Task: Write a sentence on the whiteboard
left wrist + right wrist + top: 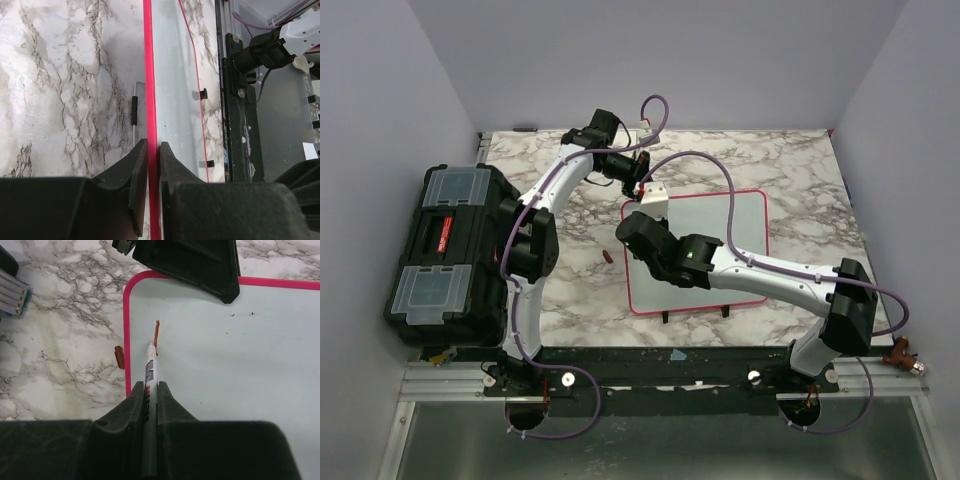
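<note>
The whiteboard, glossy white with a thin pink-red frame, stands tilted on the marble table. My left gripper is shut on the frame at the board's far left corner. My right gripper is shut on a white marker over the board's left side. The marker's tip rests at a short red-brown stroke, the only mark of the sentence that shows. The left gripper's black fingers reach in over the top of the right wrist view.
A black toolbox stands at the table's left edge. The marker's red-brown cap lies on the marble just left of the frame. A thin metal rod with a black sleeve lies beside the board. Two black feet stick out at the board's near edge.
</note>
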Motion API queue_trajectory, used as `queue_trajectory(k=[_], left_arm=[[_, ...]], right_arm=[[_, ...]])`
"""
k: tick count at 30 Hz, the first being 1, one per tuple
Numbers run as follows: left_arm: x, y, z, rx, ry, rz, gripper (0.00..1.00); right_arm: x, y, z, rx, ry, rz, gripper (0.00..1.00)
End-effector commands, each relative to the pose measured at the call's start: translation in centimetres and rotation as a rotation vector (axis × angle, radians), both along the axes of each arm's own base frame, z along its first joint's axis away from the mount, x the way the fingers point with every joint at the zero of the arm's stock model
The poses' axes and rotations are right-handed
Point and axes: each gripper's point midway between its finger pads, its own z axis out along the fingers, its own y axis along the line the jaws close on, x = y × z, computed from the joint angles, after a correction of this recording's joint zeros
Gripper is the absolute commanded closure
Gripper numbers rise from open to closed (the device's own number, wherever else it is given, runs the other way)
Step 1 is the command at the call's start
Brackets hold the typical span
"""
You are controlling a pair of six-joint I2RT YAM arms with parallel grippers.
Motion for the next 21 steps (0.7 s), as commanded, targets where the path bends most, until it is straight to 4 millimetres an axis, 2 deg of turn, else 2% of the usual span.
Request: queue_trajectory(k=[1,6,21], left_arm=[[-0.8,-0.1,2.6,-0.065,-0.063,-0.03,1.0],[-0.8,-0.2,2.6,-0.066,-0.063,-0.031,1.0],[-0.7,-0.1,2.6,-0.067,-0.062,-0.031,1.0]], right_arm=[[0.8,0.1,1.3,0.025,-0.044,-0.056,0.99],[0.8,-0.2,0.9,0.007,-0.045,-0.063,0.99],[0.7,-2.6,-0.1,-0.032,-0.032,-0.105,0.99]])
